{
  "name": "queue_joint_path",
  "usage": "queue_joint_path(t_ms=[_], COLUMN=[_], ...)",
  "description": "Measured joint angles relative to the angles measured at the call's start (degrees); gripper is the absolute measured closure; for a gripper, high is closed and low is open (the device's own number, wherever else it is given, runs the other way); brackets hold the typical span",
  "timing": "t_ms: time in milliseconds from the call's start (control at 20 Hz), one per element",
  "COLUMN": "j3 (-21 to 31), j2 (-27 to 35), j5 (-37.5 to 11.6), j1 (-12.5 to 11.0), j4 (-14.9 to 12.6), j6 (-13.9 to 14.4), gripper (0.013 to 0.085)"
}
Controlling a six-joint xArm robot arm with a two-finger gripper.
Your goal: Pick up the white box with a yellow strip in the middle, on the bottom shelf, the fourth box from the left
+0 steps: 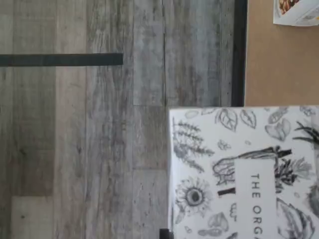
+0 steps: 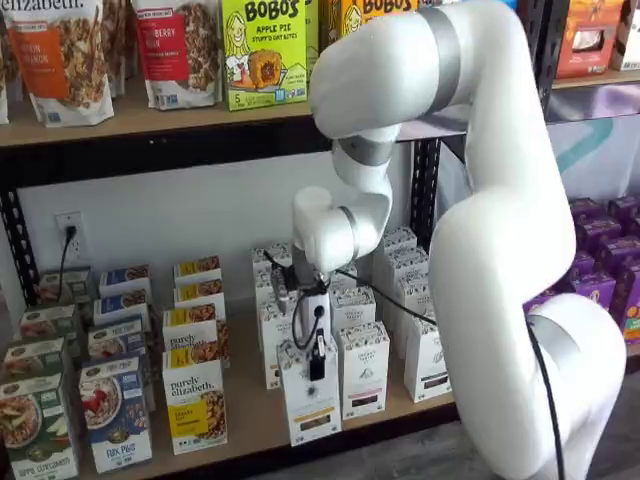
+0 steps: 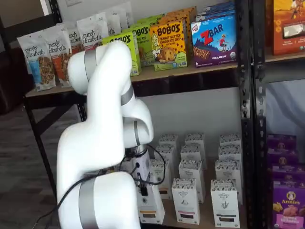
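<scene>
In the wrist view the white box (image 1: 244,174) fills one corner, its top face covered in dark line drawings of leaves and a sunflower, with a plain band bearing the letters "THE ORGA". It juts past the black front edge of the bottom shelf (image 1: 279,64), out over the grey wood-plank floor (image 1: 99,149), where a strip of dark tape (image 1: 60,59) lies. Beyond it on the tan board, the corner of a granola box (image 1: 296,11) just shows. In a shelf view the hand (image 2: 316,362) comes down over the same box (image 2: 311,410), which stands at the front edge of the shelf (image 2: 250,425), ahead of its row and close beside a like carton with a pink strip (image 2: 364,370); a brownish strip shows low on its front. The black fingers press against the box's top and upper front, closed on it. To the left stand "purely elizabeth" boxes (image 2: 194,402). In a shelf view from the other side, the white arm (image 3: 102,143) hides much of the hand (image 3: 143,188), which sits on the box (image 3: 151,207) at the front edge of the shelf (image 3: 205,219), with white cartons (image 3: 186,200) in rows to its right.
</scene>
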Motion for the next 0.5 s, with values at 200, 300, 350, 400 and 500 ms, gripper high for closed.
queue_joint_path(t_ms=[200, 300, 350, 400, 500], j3=[3.40, 4.98, 5.78, 6.41, 7.85], j2=[-3.28, -4.87, -5.67, -6.29, -7.61], j5=[-0.60, -0.52, -0.54, -0.57, -0.98], j1=[0.16, 0.25, 0.28, 0.30, 0.32], j4=[-1.34, -1.73, -1.56, -1.27, -0.89], j6=[1.38, 1.82, 1.70, 1.46, 1.13], gripper=[0.0450, 0.0450, 0.0450, 0.0450, 0.0450])
